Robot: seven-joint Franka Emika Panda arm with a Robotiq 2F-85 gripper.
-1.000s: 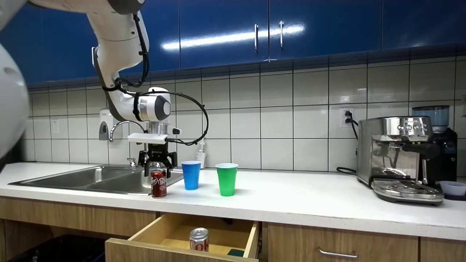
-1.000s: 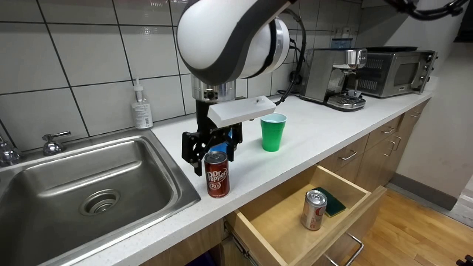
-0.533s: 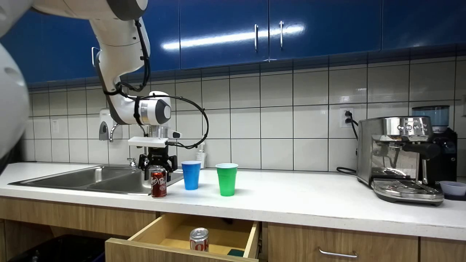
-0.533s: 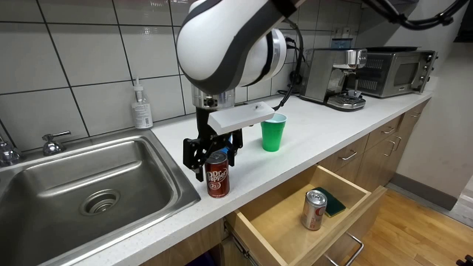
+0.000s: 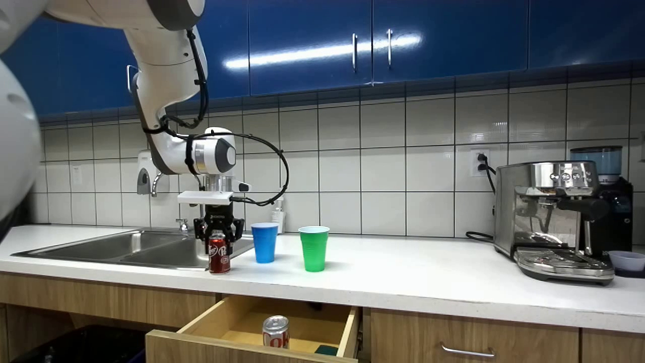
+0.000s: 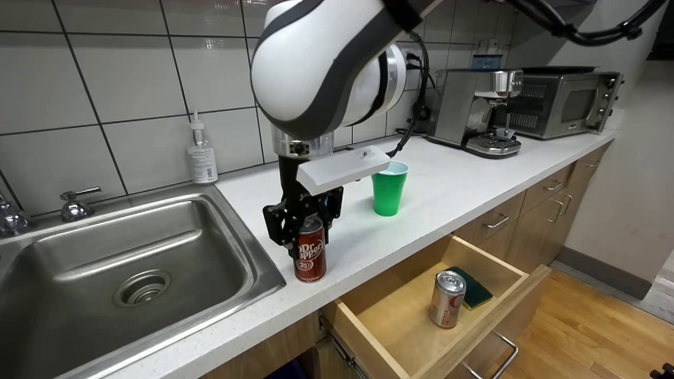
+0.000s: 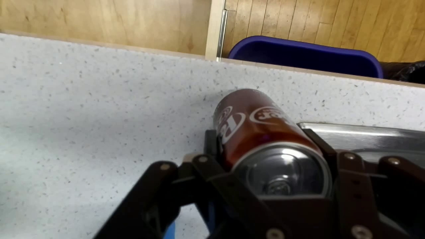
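Observation:
A red Dr Pepper can (image 6: 310, 267) stands upright on the white counter near its front edge, just beside the sink corner. My gripper (image 6: 309, 245) points straight down over it, black fingers pressed to the can's two sides around its upper half. In the wrist view the can (image 7: 247, 104) fills the space between the pads, and its silver top lies close under the palm. The can's base still appears to rest on the counter. A blue cup (image 5: 264, 244) is behind the gripper, with a green cup (image 5: 314, 249) farther along.
Below the counter edge a drawer (image 6: 389, 347) is pulled out, with a silver can (image 6: 447, 300) and a green sponge (image 6: 474, 287) inside. The steel sink (image 6: 226, 231), a soap bottle (image 6: 202, 158), a coffee machine (image 5: 544, 217) and a microwave (image 6: 574, 102) line the counter. A purple bin (image 7: 298, 43) sits below.
My gripper has come down a little over the red can, and its fingers have moved inward from both sides onto it. The can has turned or shifted very slightly.

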